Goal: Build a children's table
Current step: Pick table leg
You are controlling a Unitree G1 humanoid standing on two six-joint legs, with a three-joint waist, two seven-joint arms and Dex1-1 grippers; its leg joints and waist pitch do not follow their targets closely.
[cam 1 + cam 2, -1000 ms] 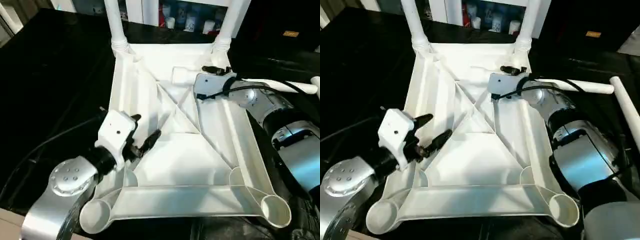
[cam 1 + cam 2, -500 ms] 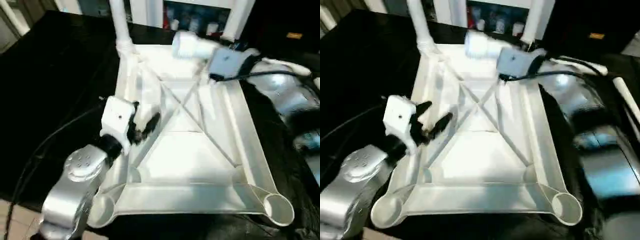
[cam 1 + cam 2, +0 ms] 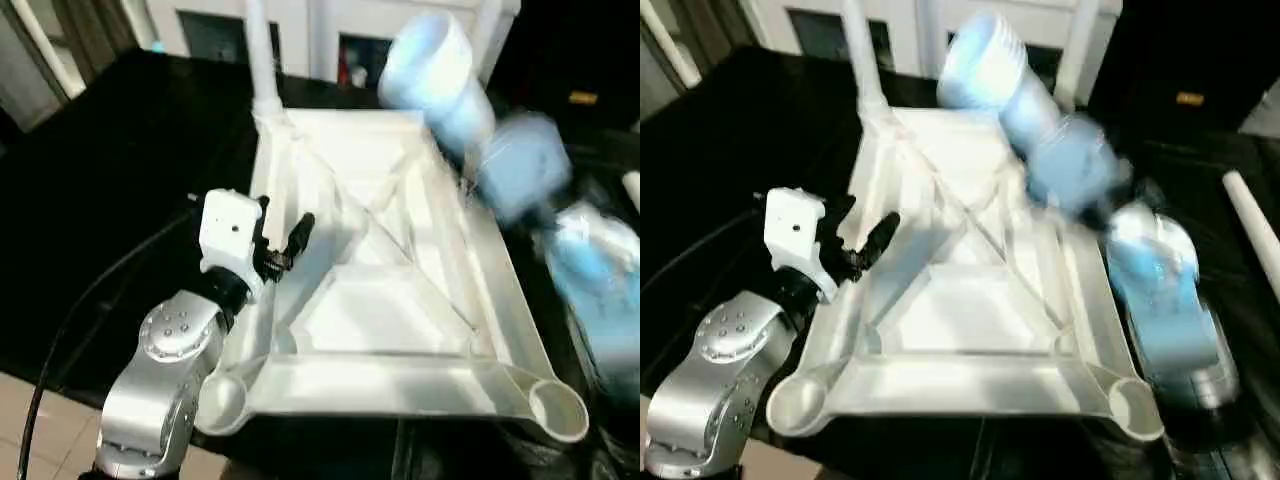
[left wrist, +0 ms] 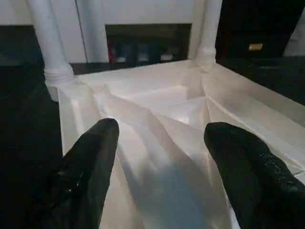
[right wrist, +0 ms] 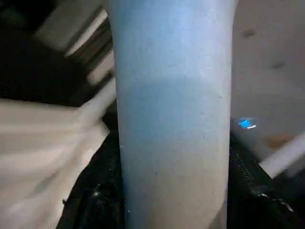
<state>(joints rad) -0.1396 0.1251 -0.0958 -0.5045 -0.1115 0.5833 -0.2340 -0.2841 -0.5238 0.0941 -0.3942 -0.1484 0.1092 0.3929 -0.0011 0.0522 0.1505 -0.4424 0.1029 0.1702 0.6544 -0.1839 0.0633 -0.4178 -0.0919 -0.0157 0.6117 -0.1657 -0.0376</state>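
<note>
The children's table top lies upside down, ribs up, on the black work table. Two white legs stand in its far sockets, one on the left and one on the right. My right gripper is raised over the far right part of the top, shut on a third white leg. That leg's wide open end points up and towards the camera. The right wrist view has this leg between the black fingers. My left gripper hovers open over the top's left rim, holding nothing.
Both near corner sockets stand open at the table's front edge. Another loose white leg lies on the black cover to the right. White cabinets and shelves stand behind the far edge.
My right arm has lifted the leg from the tabletop's far right corner up into the air, swinging its open end upward. The left gripper stays open by the left rim. The camera has shifted.
</note>
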